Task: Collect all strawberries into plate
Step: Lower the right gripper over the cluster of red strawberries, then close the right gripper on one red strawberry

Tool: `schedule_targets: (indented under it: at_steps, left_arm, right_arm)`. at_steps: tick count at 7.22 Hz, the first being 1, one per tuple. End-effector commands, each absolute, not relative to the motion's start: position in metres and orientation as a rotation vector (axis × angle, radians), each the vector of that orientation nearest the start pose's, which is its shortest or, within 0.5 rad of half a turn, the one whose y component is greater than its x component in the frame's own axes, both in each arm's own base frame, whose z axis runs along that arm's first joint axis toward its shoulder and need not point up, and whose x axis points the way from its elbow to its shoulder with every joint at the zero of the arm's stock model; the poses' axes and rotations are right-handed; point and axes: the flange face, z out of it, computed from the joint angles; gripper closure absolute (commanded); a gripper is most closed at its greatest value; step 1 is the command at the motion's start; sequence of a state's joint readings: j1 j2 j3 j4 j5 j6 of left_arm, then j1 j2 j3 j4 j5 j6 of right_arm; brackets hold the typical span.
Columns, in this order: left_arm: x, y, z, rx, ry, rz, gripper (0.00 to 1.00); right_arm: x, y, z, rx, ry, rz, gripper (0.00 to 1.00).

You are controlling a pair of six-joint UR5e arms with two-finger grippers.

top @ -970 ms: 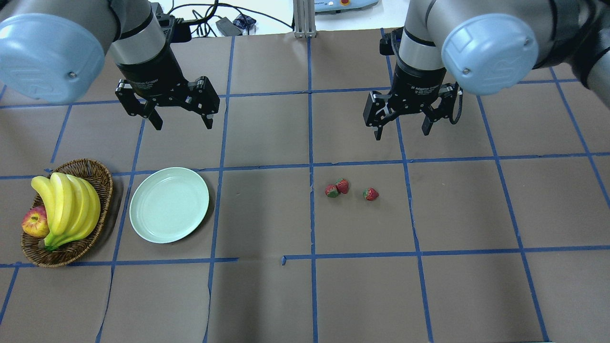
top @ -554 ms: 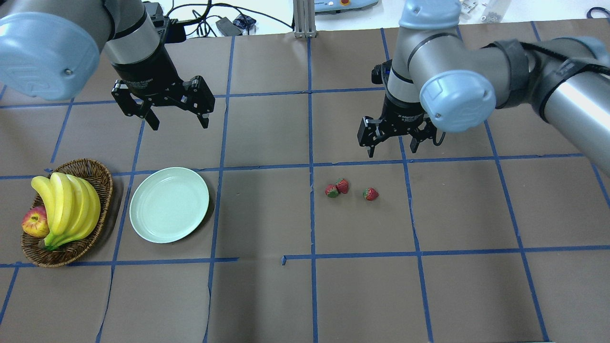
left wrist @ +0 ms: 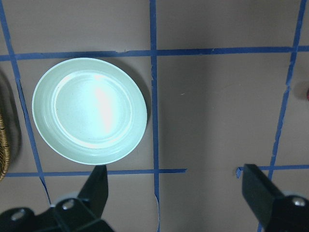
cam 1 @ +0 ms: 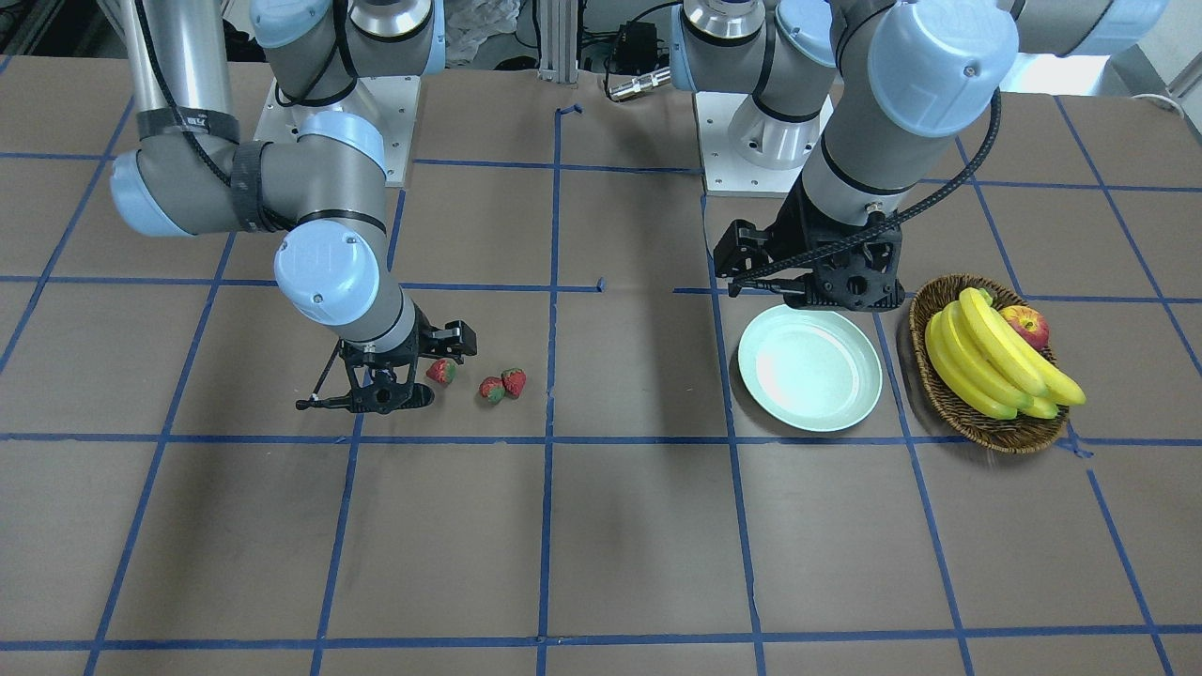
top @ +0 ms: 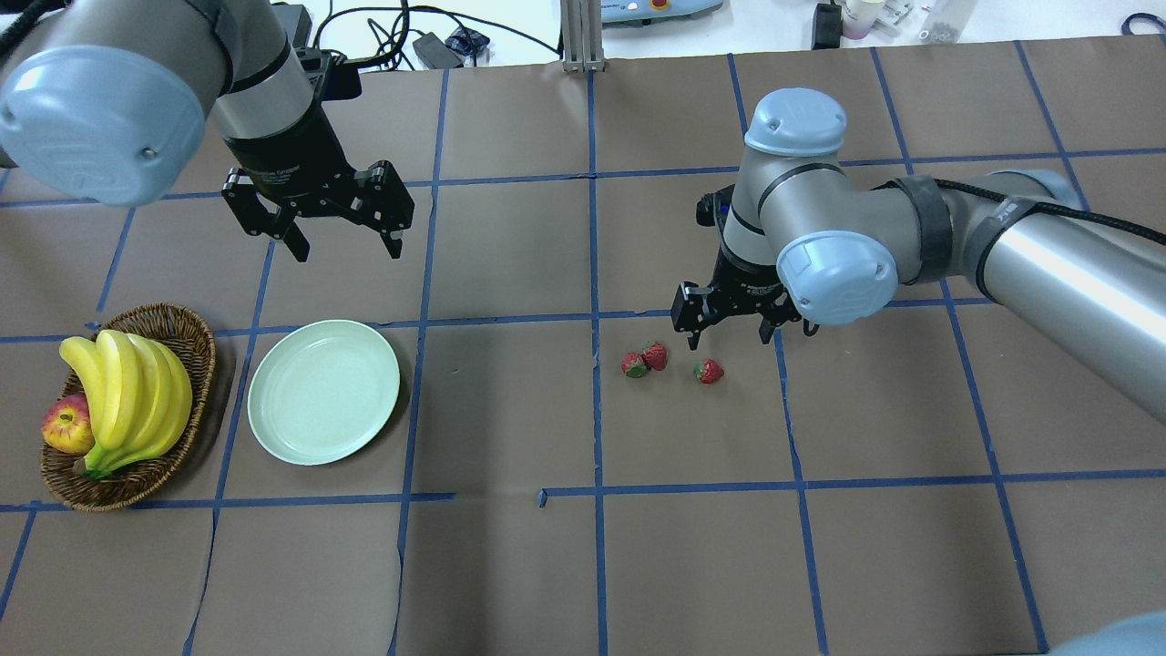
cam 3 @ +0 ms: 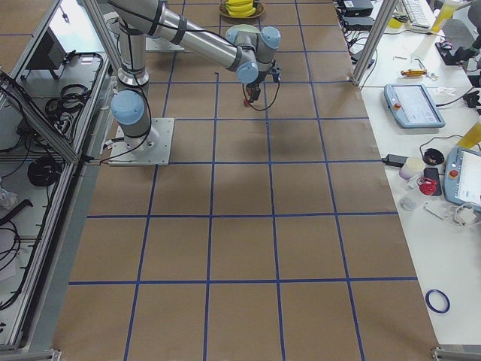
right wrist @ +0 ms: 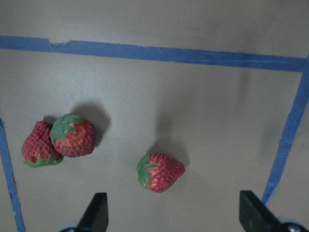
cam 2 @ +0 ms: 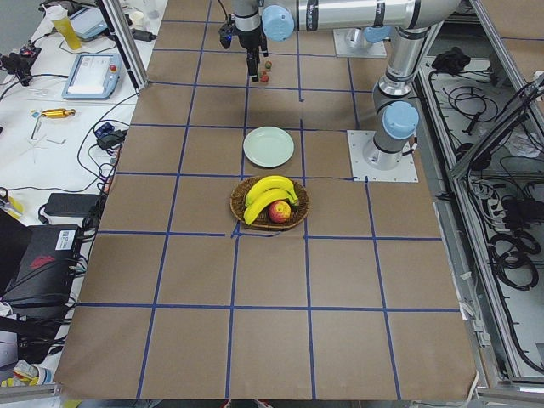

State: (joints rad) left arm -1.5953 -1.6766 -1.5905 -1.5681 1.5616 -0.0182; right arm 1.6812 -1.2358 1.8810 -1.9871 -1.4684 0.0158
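1. Three strawberries [top: 654,355] lay on the table [top: 510,565], none of them in the plate. Two touched each other, and the third [top: 709,371] lay alone just beside them, on my right.
2. The plate [top: 323,392] sat on my left half of the table, well apart from the berries, with nothing on it.
3. Just beside the plate, on its outer side, stood the basket [top: 199,339]. It held bananas [top: 127,392] and an apple [top: 66,428] tucked against them near the rim.
4. My right gripper [top: 729,340] hung low, just beyond the lone strawberry, its jaws spread and gripping nothing. From my right wrist that berry [right wrist: 159,171] showed ahead of the gap between my fingers [right wrist: 99,210], with the touching pair [right wrist: 73,135] off to one side.
5. My left gripper [top: 347,251] hovered beside the plate, near it but not over it, jaws spread wide and holding nothing. From my left wrist I looked down on the bare plate [left wrist: 89,110], with the basket's edge [left wrist: 4,145] at the side.
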Motion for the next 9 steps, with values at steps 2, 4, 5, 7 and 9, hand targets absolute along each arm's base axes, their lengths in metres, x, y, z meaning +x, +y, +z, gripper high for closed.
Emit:
schedule_targets:
  at_steps: [2,4,5,7,9]
  left_arm:
    - [-0.147,-0.517,0.422,0.011,3.142,0.198,0.0]
    - [-0.147,-0.516,0.419,0.011,3.139,0.21,0.0]
    - [-0.147,-0.515,0.416,0.011,3.137,0.217,0.0]
    - [-0.146,-0.515,0.416,0.012,3.136,0.217,0.0]
    - [-0.146,-0.515,0.416,0.012,3.134,0.219,0.0]
  right_arm:
    - [0.201,-0.507,0.183,-0.122,3.021,0.413,0.08]
    - [0.201,-0.506,0.172,-0.121,3.02,0.431,0.13]
    - [0.201,-0.506,0.172,-0.121,3.02,0.432,0.27]
    - [0.201,-0.506,0.172,-0.123,3.019,0.432,0.75]
    - [0.202,-0.507,0.174,-0.118,3.014,0.42,1.0]
